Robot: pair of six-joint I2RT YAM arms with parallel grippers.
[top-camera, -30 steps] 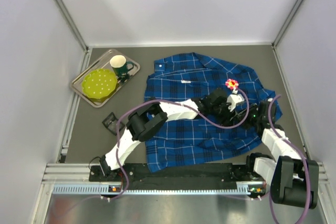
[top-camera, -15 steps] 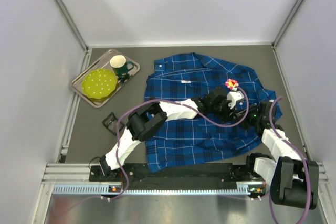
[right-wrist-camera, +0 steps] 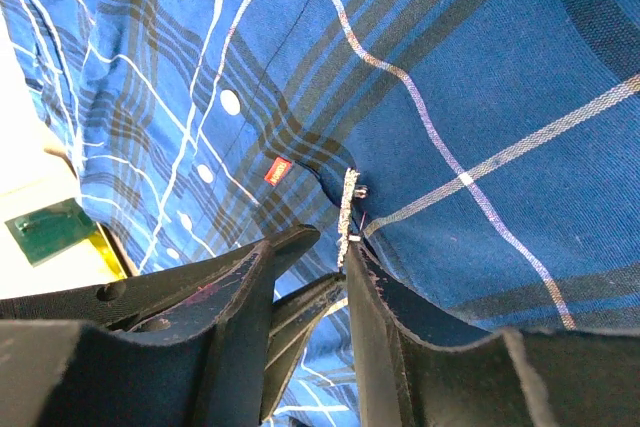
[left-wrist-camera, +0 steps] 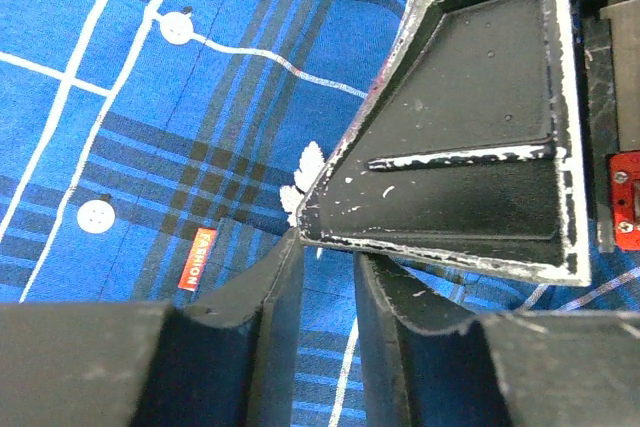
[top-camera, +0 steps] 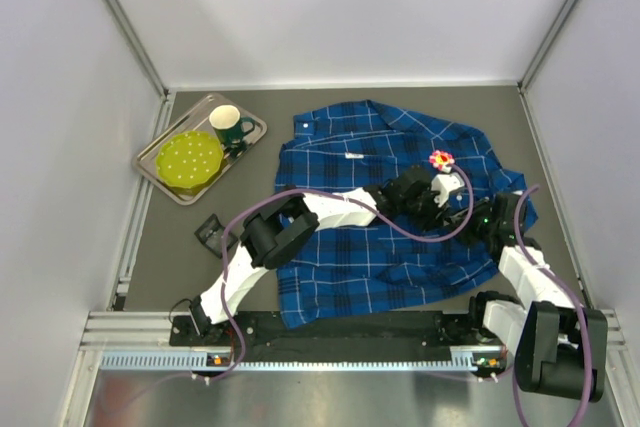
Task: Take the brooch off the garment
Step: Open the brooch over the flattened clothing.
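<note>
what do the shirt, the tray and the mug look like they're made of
Plaid shirt: woven cloth, probably cotton, matte; it creases, and the wrist views show stitched seams. Tray: likely metal, silvery with a bright sheen along its rim. Mug: probably glazed ceramic, dark green outside, pale inside, though too small to be sure.

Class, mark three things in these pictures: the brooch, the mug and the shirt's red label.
brooch (top-camera: 441, 159), top view, the flower's centre.
mug (top-camera: 230, 125), top view, its open mouth.
red label (left-wrist-camera: 197, 259), left wrist view, the tag's middle.
</note>
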